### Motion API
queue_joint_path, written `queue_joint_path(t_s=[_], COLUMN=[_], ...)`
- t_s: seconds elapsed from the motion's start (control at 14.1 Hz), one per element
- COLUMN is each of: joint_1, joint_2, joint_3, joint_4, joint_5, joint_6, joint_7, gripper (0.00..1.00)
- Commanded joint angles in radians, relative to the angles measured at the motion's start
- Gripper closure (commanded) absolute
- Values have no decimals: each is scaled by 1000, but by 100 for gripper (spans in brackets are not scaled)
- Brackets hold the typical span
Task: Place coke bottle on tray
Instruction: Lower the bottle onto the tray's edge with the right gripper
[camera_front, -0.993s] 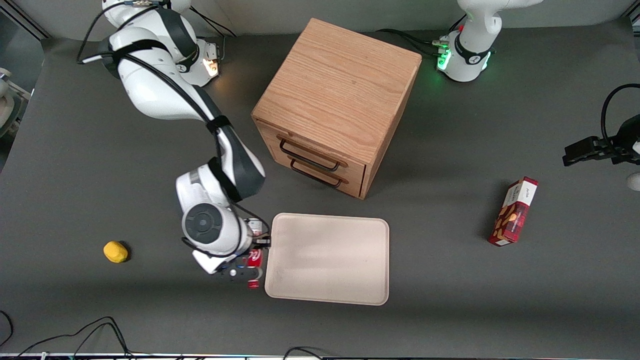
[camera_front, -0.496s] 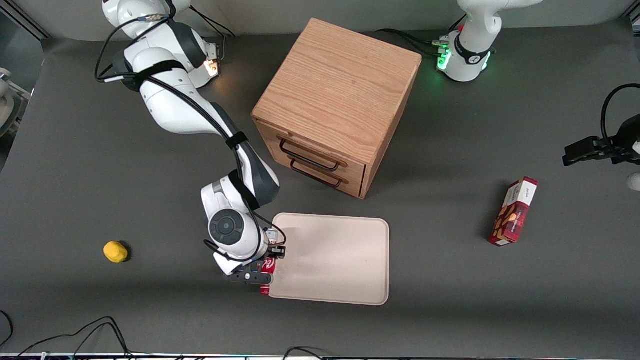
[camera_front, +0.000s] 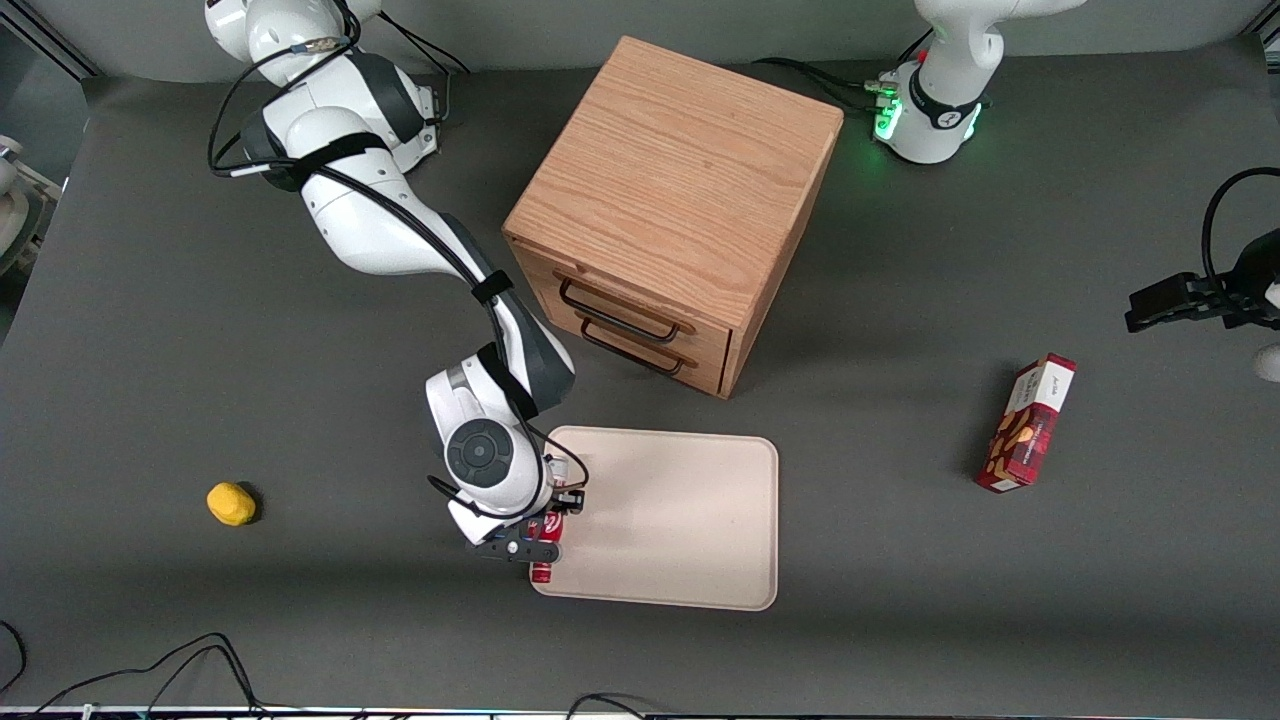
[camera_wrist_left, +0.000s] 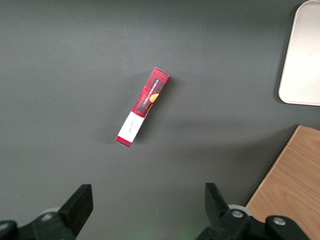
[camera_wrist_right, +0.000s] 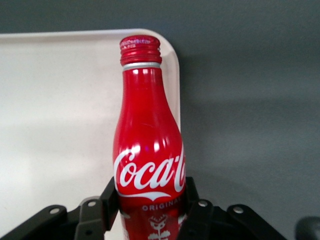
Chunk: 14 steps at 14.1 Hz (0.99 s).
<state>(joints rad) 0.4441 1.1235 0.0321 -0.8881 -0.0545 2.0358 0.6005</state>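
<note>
My right gripper (camera_front: 540, 535) is shut on the coke bottle (camera_front: 545, 548), a slim red bottle with white script. It holds the bottle lying level, cap pointing toward the front camera, above the tray's corner nearest the working arm's end. The tray (camera_front: 690, 520) is a flat pale beige rectangle in front of the wooden cabinet. In the right wrist view the bottle (camera_wrist_right: 147, 155) sits between the black fingers (camera_wrist_right: 109, 197), over the tray's rim (camera_wrist_right: 172, 55). The tray's corner also shows in the left wrist view (camera_wrist_left: 302, 55).
A wooden cabinet (camera_front: 670, 200) with two drawer handles stands farther from the front camera than the tray. A red snack box (camera_front: 1027, 422) lies toward the parked arm's end. A yellow object (camera_front: 231, 503) lies toward the working arm's end.
My gripper has lowered the bottle over the tray's edge. The arm has stretched out toward the tray.
</note>
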Motion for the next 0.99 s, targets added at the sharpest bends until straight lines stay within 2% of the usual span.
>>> queue_joint_path(t_s=[0.0, 0.14, 0.21, 0.28, 0.92], joint_1=[19, 19, 19, 19, 19], joint_2=[25, 27, 27, 27, 24], joint_3=[-21, -21, -21, -21, -21], joint_4=[48, 41, 37, 37, 35], joint_5=[-4, -4, -7, -14, -19], joint_6=[0, 15, 20, 23, 21], joint_7=[15, 15, 15, 16, 15], gripper=[74, 53, 11, 0, 0])
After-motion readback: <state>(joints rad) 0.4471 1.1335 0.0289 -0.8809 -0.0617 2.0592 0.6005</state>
